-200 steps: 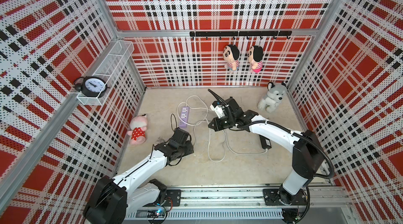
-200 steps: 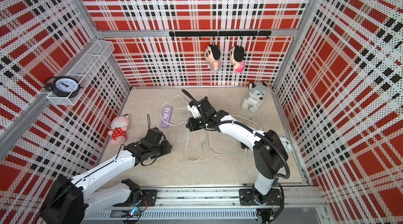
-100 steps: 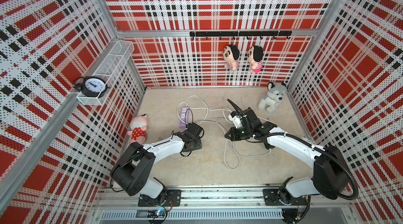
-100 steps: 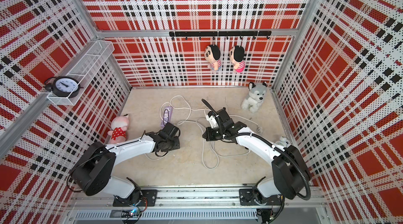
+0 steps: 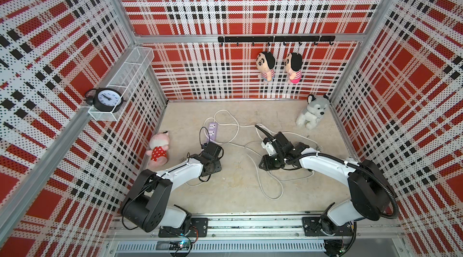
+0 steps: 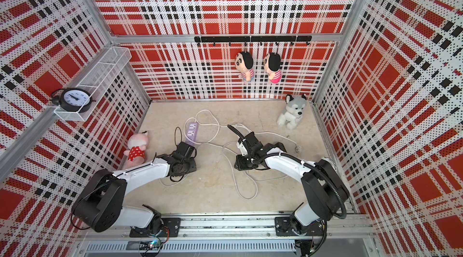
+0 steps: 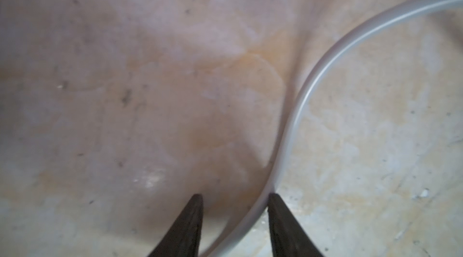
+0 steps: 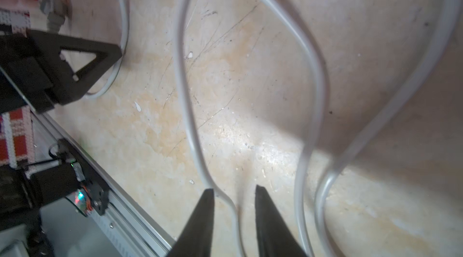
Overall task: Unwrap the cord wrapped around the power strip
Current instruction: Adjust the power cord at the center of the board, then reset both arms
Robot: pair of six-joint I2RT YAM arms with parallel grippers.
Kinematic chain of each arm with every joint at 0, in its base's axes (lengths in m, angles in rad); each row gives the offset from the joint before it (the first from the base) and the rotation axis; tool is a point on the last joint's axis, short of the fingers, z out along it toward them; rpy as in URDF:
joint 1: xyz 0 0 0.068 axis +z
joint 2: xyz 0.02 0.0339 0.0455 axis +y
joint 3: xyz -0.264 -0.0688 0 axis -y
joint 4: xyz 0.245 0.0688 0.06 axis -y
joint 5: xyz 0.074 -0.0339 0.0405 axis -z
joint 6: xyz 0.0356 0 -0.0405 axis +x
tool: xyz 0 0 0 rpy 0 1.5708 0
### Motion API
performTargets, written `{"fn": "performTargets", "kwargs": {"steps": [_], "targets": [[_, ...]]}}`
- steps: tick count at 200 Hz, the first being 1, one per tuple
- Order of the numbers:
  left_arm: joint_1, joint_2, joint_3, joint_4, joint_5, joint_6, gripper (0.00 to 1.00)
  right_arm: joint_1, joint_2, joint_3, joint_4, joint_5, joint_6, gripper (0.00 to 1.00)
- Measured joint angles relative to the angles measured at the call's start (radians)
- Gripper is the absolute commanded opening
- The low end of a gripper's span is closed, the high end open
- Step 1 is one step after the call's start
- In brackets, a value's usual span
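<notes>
Inside the parted right hand [image 8: 233, 188] lies the white cord [image 8: 186, 108].

the left arm [image 5: 180, 170] reaches from the near left base toward the middle of the table, wrist low and tipped down, and the left pincer [image 7: 234, 197] has its jaws parted. the right arm [image 5: 325, 165] stretches leftward from the near right, also low, and the right pincer [image 8: 234, 189] likewise stands with a gap.

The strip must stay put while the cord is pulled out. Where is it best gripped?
Probably grip the strip across its long sides, about mid-length, from straight above. It lies flat, sockets up, while the cord leaves its far end and passes by its near end.
</notes>
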Motion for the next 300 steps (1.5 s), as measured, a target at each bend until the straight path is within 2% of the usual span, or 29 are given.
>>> {"fn": "performTargets", "kwargs": {"steps": [30,55,66,79,83,88,91,95,105,111,141,161,186,210,248,300], "targets": [[0.04,-0.04,-0.016,-0.043,-0.009,0.009,0.48,0.0,0.015,0.079,-0.014,0.03,-0.009,0.4],[0.044,-0.068,-0.004,-0.072,-0.007,0.026,0.62,-0.011,0.008,0.126,-0.014,0.048,-0.031,0.41],[0.039,-0.079,0.017,-0.089,-0.006,0.032,0.67,-0.027,-0.008,0.127,-0.016,0.055,-0.042,0.45],[0.029,-0.093,0.055,-0.107,-0.008,0.041,0.75,-0.061,-0.037,0.126,-0.023,0.067,-0.058,0.56],[0.025,-0.098,0.072,-0.114,-0.009,0.047,0.78,-0.075,-0.048,0.125,-0.025,0.072,-0.061,0.63],[0.019,-0.103,0.092,-0.121,-0.011,0.049,0.82,-0.091,-0.063,0.124,-0.026,0.078,-0.073,0.79],[0.016,-0.106,0.104,-0.125,-0.013,0.055,0.84,-0.108,-0.077,0.123,-0.026,0.087,-0.069,0.94],[0.01,-0.111,0.124,-0.13,-0.016,0.059,0.87,-0.122,-0.091,0.122,-0.026,0.097,-0.085,1.0],[-0.002,-0.123,0.167,-0.143,-0.029,0.069,0.97,-0.175,-0.139,0.11,-0.014,0.127,-0.101,1.0],[-0.008,-0.132,0.196,-0.149,-0.043,0.079,1.0,-0.208,-0.17,0.099,-0.004,0.147,-0.114,1.0],[-0.021,-0.168,0.293,-0.136,-0.169,0.137,0.98,-0.382,-0.312,0.01,0.096,0.267,-0.166,1.0],[-0.016,-0.19,0.284,-0.051,-0.294,0.209,0.98,-0.473,-0.369,-0.095,0.211,0.354,-0.233,1.0],[0.029,-0.228,0.156,0.152,-0.426,0.313,0.98,-0.551,-0.384,-0.235,0.348,0.415,-0.314,1.0],[0.075,-0.255,-0.018,0.36,-0.491,0.397,0.98,-0.576,-0.381,-0.364,0.495,0.472,-0.384,1.0],[0.124,-0.252,-0.254,0.67,-0.535,0.49,0.98,-0.577,-0.332,-0.505,0.763,0.496,-0.419,1.0],[0.183,-0.213,-0.397,1.019,-0.515,0.591,0.98,-0.577,-0.209,-0.672,1.195,0.47,-0.469,1.0]]}}
